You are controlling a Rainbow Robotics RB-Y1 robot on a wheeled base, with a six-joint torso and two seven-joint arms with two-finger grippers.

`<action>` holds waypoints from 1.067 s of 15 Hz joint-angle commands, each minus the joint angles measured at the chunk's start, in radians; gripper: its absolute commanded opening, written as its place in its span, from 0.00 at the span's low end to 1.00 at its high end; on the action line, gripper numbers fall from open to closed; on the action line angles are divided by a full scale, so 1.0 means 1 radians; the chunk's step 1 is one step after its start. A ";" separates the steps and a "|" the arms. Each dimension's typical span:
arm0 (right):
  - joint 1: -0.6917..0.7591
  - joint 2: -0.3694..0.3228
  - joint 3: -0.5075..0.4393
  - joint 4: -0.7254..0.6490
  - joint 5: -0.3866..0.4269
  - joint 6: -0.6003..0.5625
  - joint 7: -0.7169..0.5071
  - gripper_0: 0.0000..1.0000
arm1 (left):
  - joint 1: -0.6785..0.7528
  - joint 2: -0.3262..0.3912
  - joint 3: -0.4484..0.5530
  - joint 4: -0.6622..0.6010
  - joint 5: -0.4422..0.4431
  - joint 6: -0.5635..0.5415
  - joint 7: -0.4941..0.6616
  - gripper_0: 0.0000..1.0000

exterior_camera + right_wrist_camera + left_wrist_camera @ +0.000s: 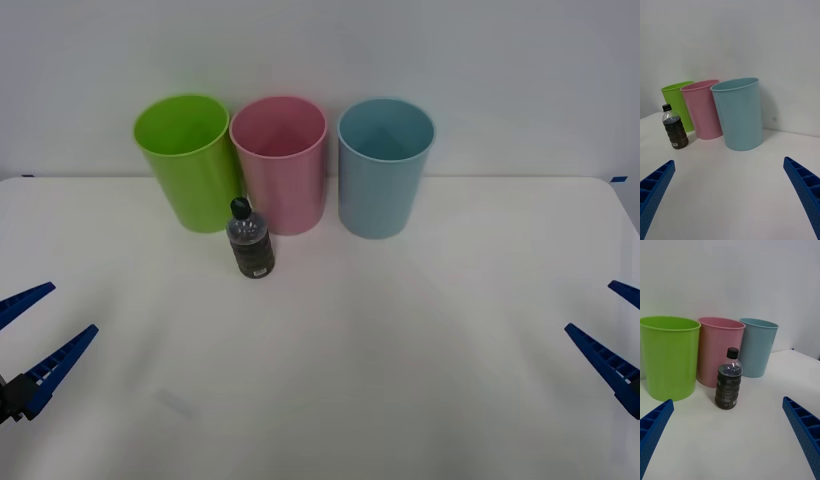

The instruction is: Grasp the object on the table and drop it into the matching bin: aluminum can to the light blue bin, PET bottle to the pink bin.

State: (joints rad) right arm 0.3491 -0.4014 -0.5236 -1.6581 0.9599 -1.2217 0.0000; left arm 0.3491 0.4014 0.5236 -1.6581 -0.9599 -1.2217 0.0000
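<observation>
Plain white counter (330, 380), nothing fancy, with a blank pale wall right behind it. A faint grey smudge sits on the counter around 7 o'clock. Three bins line up along the back at 12 o'clock: green bin (189, 160), pink bin (281, 163) and blue bin (384, 166), green and pink touching, blue just apart. The bottle (250, 241) stands upright just in front of the gap between green and pink, black cap on. Its dark label has small print and a white patch low down, too small to read. The left gripper (34, 327) hovers at 8 o'clock and the right gripper (612, 328) at 4 o'clock, both well apart from the bottle, jaws spread wide and holding nothing.
</observation>
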 commanded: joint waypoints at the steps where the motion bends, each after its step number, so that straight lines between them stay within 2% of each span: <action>1: 0.000 0.000 0.000 0.000 0.000 0.000 0.000 1.00 | 0.000 0.000 0.000 0.000 0.000 0.000 0.000 1.00; 3: 0.000 0.000 0.000 0.000 0.000 0.000 0.000 1.00 | 0.005 -0.021 0.004 0.027 -0.003 0.001 -0.002 1.00; 7: 0.000 0.000 0.000 0.000 0.000 0.000 0.000 1.00 | 0.008 -0.015 0.003 0.031 -0.002 0.005 -0.008 1.00; 12: 0.000 0.000 0.000 0.000 0.000 0.000 0.000 1.00 | 0.011 -0.016 -0.042 0.029 -0.060 0.056 -0.025 1.00; 16: 0.000 0.000 0.000 0.000 0.000 0.000 0.000 1.00 | 0.011 -0.016 -0.114 0.031 -0.062 0.123 -0.041 1.00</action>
State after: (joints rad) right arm 0.3491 -0.4015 -0.5236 -1.6580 0.9600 -1.2217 0.0000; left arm 0.3606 0.3851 0.4250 -1.6267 -1.0215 -1.1162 -0.0370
